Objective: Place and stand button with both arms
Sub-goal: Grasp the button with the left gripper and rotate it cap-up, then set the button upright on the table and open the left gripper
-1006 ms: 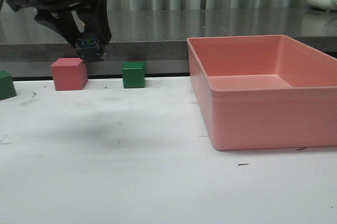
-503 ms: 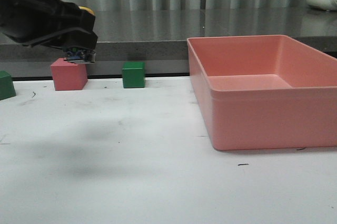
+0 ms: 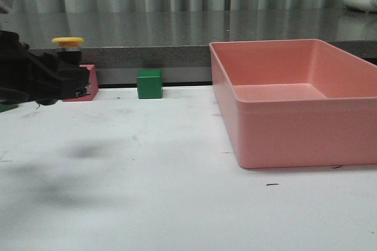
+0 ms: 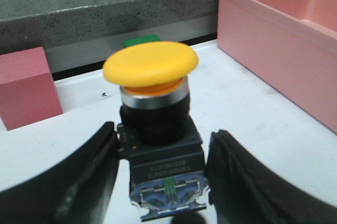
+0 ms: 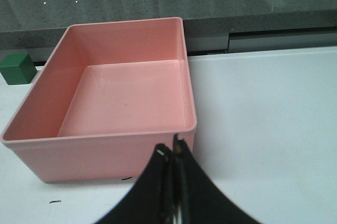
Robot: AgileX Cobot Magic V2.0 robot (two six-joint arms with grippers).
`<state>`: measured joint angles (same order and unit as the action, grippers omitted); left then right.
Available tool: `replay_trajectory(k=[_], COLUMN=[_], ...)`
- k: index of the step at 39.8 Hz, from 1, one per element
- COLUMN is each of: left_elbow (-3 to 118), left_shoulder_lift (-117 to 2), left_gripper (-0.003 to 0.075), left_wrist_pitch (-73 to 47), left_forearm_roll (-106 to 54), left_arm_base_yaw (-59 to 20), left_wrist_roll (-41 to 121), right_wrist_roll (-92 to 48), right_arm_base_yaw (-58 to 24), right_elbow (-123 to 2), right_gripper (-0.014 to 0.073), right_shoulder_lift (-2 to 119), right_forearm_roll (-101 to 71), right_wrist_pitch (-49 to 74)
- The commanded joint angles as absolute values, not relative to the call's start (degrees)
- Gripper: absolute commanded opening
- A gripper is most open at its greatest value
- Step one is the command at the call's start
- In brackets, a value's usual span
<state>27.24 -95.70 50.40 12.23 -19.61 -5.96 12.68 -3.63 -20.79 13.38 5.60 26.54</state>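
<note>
The button (image 3: 68,45) has its yellow cap on top and is upright at the far left of the front view, above the table. My left gripper (image 3: 78,83) lies level and is shut on its black body. The left wrist view shows the button (image 4: 152,103) between both fingers (image 4: 89,176), with the clear bluish base nearest the camera and my left gripper (image 4: 163,133) pressed against its sides. My right gripper (image 5: 171,150) is shut with nothing in it, just in front of the pink bin's near wall. It is out of the front view.
A large pink bin (image 3: 294,133) fills the right side of the table and stands empty. A pink cube (image 3: 91,78) sits right behind the left gripper, and a green cube (image 3: 149,83) stands at the table's back edge. A grey counter ledge runs behind the table.
My left arm has swung left and down and turned level. The button it holds now has its yellow cap up, in front of the pink cube.
</note>
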Motion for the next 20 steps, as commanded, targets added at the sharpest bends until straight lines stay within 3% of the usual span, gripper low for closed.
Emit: replay_trajectory(k=[1, 13, 20], left_elbow=[27.3, 24.2, 24.2], left_shoulder_lift=[-97.2, -107.9, -111.1], left_gripper=[0.0202, 0.0202, 0.0202], left_wrist_pitch=[63.3, 77.9, 77.9], left_forearm_roll=[11.6, 11.6, 11.6], left_arm_base_yaw=[-19.5, -19.5, -19.5], left_wrist_roll=[-3.2, -2.2, -2.2], right_wrist_roll=[12.2, 12.2, 12.2], right_arm_base_yaw=[-3.3, -3.3, -3.3], right_elbow=[-22.3, -22.3, -22.3], right_gripper=[-0.007, -0.007, -0.007], right_shoulder_lift=[13.8, 13.8, 13.8], right_forearm_roll=[6.6, 6.6, 6.6], right_wrist_pitch=[22.0, 22.0, 22.0])
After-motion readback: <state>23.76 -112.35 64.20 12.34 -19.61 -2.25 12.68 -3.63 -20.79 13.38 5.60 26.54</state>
